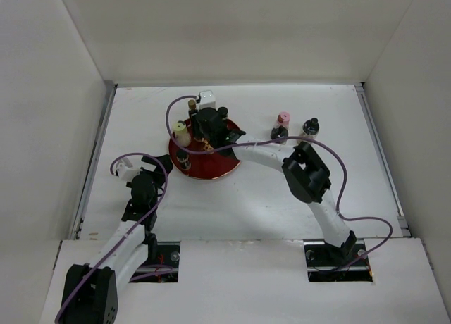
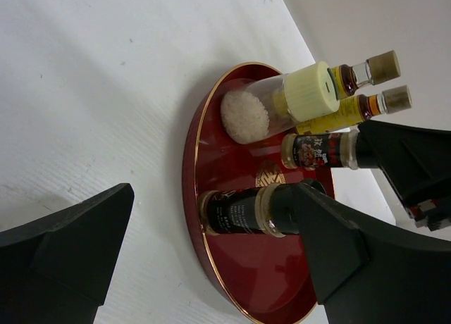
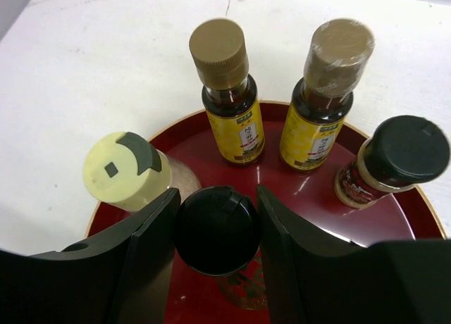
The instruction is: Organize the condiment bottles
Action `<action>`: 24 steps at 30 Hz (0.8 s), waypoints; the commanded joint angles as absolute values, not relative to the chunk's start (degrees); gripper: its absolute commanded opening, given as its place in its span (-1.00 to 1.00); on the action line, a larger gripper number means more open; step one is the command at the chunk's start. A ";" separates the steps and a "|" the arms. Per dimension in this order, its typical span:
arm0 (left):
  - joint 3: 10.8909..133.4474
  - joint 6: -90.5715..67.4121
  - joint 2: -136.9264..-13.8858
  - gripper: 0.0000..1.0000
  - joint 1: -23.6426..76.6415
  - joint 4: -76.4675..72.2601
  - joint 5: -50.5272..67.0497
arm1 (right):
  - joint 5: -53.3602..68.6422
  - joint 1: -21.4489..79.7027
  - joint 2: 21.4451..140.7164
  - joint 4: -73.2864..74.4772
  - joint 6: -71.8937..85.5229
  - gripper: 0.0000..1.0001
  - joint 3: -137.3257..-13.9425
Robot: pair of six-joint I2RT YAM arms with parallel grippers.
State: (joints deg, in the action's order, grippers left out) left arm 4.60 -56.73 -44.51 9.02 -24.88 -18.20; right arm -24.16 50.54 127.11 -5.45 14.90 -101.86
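- Your right gripper [image 3: 216, 201] has its two black fingers pressed against either side of a round cap. It looks clamped on the black-capped glass shaker [image 3: 215, 232] near the middle of the round red tray with a gold rim [image 3: 310, 194].
- You cannot tell from these views whether that shaker's base rests on the tray or hangs just above it.
- Behind it on the tray stand two slim amber bottles with yellow labels, side by side: the tan-capped bottle [image 3: 227, 91] and the foil-capped bottle [image 3: 328, 91].
- To one side stands the cream-capped clear shaker of white grains [image 3: 127, 172], and to the other the black-capped shaker with a red label [image 3: 394, 162].
- One more sits near the tray's front rim, the dark glass shaker with a gold collar [image 2: 239, 211], so six bottles appear gathered.
- Two are left out on the white table [image 1: 268, 197]: the pink-capped bottle [image 1: 283, 120] and the small dark-capped bottle [image 1: 310, 127]. They stand near each other, well apart from the tray on its right.
- By that count you are most of the way through, with those two left to bring over.
- Your left gripper [image 2: 215, 197] hangs short of the tray's near-left side, fingers wide apart and holding nothing.
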 commanded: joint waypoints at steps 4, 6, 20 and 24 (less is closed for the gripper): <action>5.89 -55.90 -43.77 1.00 8.83 -26.37 -18.55 | -24.79 50.32 129.90 -5.89 13.97 -0.29 -105.82; 5.98 -55.99 -43.95 1.00 8.66 -26.37 -18.11 | -24.87 50.32 130.60 -5.71 13.80 -0.29 -106.17; 6.07 -55.90 -43.86 1.00 8.83 -26.37 -18.37 | -24.79 50.76 127.10 -7.99 15.91 0.34 -101.96; 5.98 -55.81 -43.60 1.00 8.48 -26.37 -17.93 | -24.70 50.93 123.85 -8.79 16.44 0.36 -99.94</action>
